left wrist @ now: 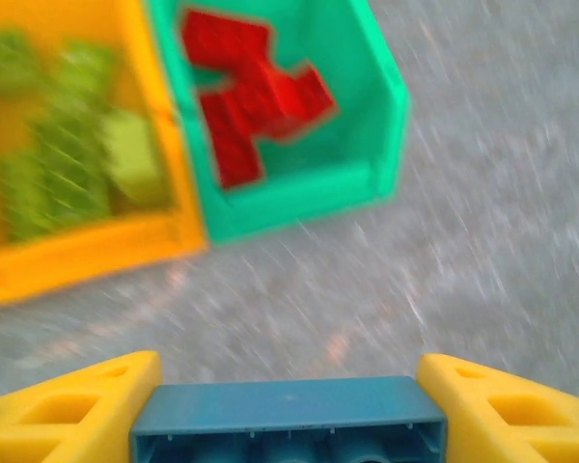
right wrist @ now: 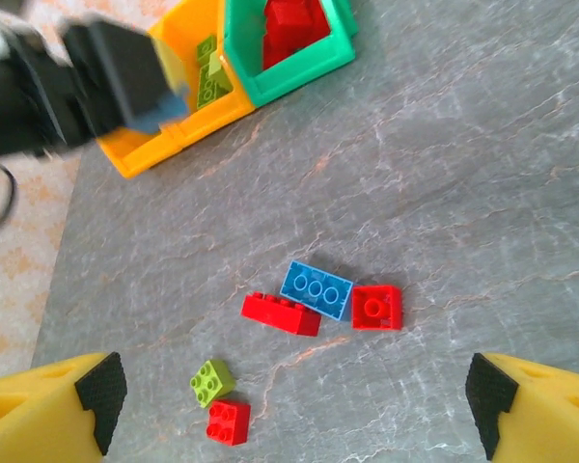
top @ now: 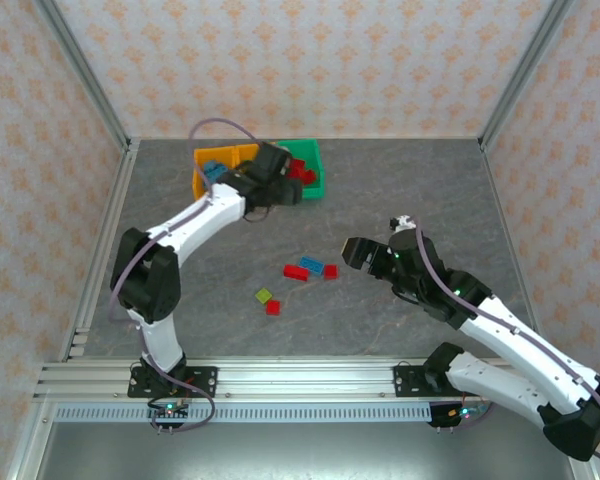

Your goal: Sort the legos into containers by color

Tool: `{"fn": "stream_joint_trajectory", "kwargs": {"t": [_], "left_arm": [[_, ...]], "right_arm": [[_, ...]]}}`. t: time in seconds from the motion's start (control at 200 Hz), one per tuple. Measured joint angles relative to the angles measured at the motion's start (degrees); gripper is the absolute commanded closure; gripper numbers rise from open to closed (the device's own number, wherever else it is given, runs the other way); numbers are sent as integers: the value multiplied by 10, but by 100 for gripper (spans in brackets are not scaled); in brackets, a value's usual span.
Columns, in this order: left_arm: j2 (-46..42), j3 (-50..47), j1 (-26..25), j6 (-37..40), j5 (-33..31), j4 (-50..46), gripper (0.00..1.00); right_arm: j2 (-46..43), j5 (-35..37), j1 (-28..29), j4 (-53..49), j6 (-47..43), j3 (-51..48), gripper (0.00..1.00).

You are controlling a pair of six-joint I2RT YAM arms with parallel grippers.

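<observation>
My left gripper (left wrist: 288,410) is shut on a blue lego (left wrist: 289,424) held lengthwise between its yellow fingers. It hovers just in front of the containers (top: 268,178). The green bin (left wrist: 299,198) holds red legos (left wrist: 256,96). The orange-yellow bin (left wrist: 77,256) beside it holds lime legos (left wrist: 68,159). Another orange-yellow bin (top: 202,160) stands at the row's left end. My right gripper (right wrist: 291,394) is open, high above the loose legos on the table: a blue one (right wrist: 317,289), a long red one (right wrist: 281,313), a square red one (right wrist: 377,308), a lime one (right wrist: 212,383) and a small red one (right wrist: 228,422).
The grey table (top: 410,190) is walled by patterned panels with metal posts at the corners. An aluminium rail (top: 300,378) runs along the near edge by the arm bases. Open floor lies right of the bins and around the loose bricks.
</observation>
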Motion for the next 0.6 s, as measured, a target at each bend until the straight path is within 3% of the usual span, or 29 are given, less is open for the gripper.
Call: {"fn": "stream_joint_trajectory", "kwargs": {"t": [0.16,0.31,0.455,0.596], "left_arm": [[12,43,101,5,-23,-3,39],[82,127,183,5,-26,-20,35],[166,217,220,3,-35,-66,29],[186,221,226,0,-34,-94,15]], "right_arm": [[15,-7,0,0,-8,0,7],[22,-6,0,0,-14,0,7],[29,-6,0,-5,-18,8,7],[35,-6,0,-7,-19,11,7]]}}
